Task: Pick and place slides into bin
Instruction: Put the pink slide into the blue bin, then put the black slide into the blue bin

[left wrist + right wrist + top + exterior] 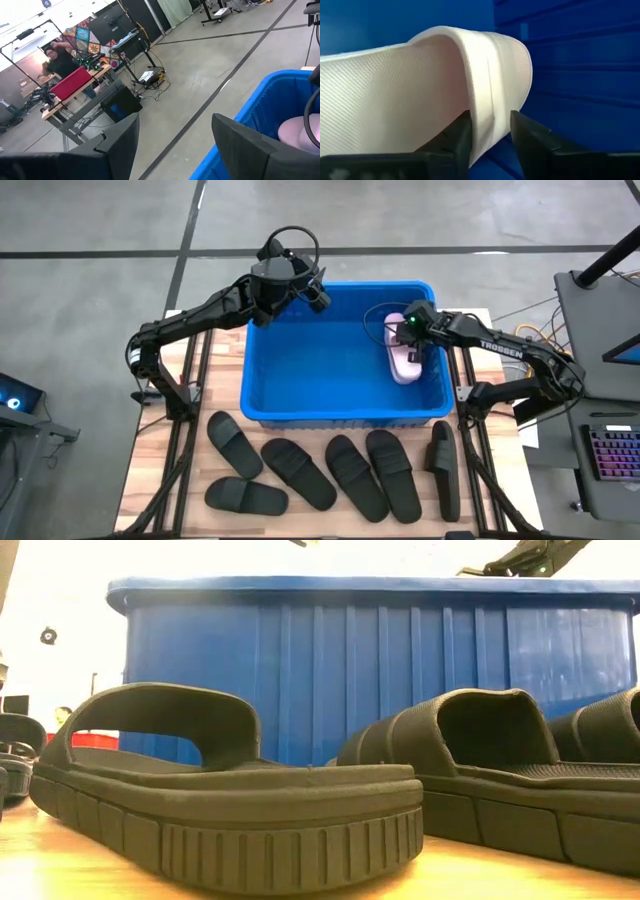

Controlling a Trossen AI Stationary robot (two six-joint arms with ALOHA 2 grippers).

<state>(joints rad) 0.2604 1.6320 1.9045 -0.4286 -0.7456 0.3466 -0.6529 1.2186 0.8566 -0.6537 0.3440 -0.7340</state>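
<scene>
A pale pink slide (405,358) is inside the blue bin (300,395), against its right wall. My right gripper (404,340) reaches over the bin's right rim and is opening around this slide's strap. My left gripper (320,294) hovers open and empty above the bin's far left corner; its wrist view shows its fingers apart (175,145) over the bin rim (250,115). Several black slides (298,472) lie flat on the table in front of the bin, and two of them (230,800) fill the low view. My right gripper has the pink slide's wide strap (490,107) loosely between its two fingers (462,135), at the strap's edge. The fingers lie across the strap's thickness, one inside the arch and one outside. Whether the slide rests on the bin floor I cannot tell.
The bin (380,670) stands at the table's middle, between the arms. The black slides sit in a row along the near edge, one on its side at the right (445,465). A person (60,60) is at a desk far behind the table.
</scene>
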